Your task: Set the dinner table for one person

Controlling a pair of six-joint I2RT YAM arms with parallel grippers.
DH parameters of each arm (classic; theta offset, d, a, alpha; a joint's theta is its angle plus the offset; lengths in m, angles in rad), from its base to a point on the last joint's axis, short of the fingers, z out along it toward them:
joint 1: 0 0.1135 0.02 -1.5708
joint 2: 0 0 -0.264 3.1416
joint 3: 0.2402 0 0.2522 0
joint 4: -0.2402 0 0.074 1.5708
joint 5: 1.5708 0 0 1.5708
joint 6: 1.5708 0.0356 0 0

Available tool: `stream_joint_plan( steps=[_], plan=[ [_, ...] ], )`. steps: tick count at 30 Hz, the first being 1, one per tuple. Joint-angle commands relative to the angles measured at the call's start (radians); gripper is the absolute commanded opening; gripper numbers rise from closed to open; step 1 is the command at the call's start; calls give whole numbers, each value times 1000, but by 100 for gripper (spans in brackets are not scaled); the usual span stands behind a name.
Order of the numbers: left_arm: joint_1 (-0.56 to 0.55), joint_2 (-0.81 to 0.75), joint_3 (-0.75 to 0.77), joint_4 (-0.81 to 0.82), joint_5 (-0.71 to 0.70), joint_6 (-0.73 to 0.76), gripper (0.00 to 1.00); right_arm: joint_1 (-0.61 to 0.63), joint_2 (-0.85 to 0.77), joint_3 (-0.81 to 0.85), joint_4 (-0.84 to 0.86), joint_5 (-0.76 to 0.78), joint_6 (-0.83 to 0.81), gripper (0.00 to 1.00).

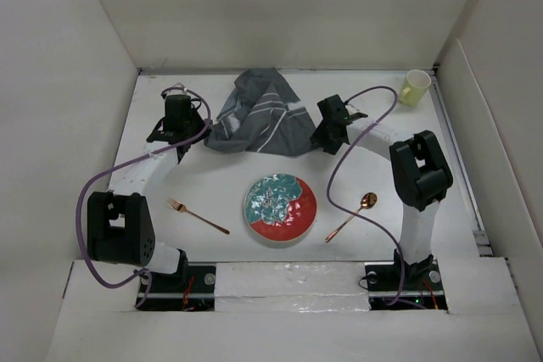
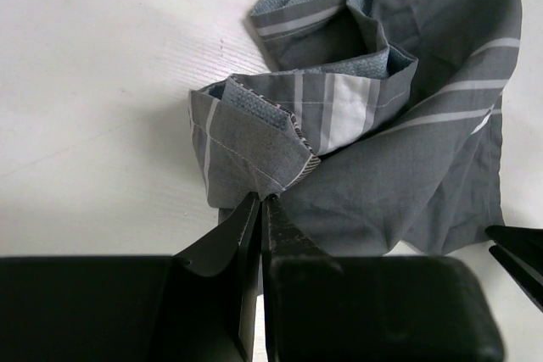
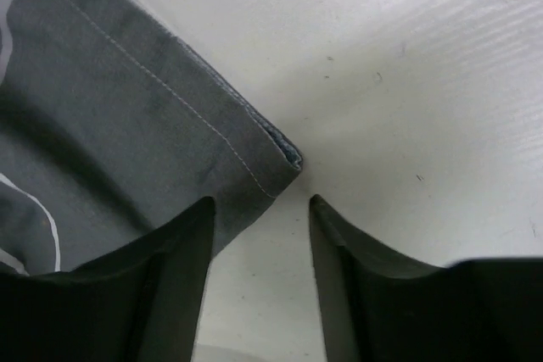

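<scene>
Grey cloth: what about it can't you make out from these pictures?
- Left wrist view: the cloth corner vanishes inside the shut left gripper.
- Right wrist view: frame edge cuts it off; whether the open right gripper touches it is unclear.
- Top view: folds hide its underside.

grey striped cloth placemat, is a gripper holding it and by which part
The left gripper pinches the dark grey, white-striped cloth placemat by a folded corner. The right gripper stands open at another corner, holding nothing.
</scene>
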Motion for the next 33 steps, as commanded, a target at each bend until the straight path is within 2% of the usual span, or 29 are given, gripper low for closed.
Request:
stream_joint_plan(
  steps=[1,10,13,17,20,23,25,27,30,33],
  plan=[
    [2,-30,-14,48,39,-4,0,-5,29,62,-59,71,125,49],
    [2,-32,10,31,24,16,0,-24,98,87,-99,43,288,33],
    [2,-36,21,19,9,29,0,-24,99,70,-89,66,323,22],
    [2,-44,29,14,9,35,0,-35,66,47,-33,71,322,0],
    [2,-44,70,-4,-27,38,0,-44,27,73,-16,114,250,0],
    [2,-55,176,-48,-42,45,0,-44,-100,82,10,172,117,0],
    [2,-78,287,-71,-56,50,0,-35,-258,70,27,194,39,0],
    [2,-123,389,-125,-86,50,0,-35,-426,85,33,209,-121,0],
    [2,-169,463,-148,-108,41,0,-35,-571,110,15,188,-205,0],
    [2,-238,547,-171,-113,15,0,-35,-697,217,-71,181,-273,0]
  ],
)
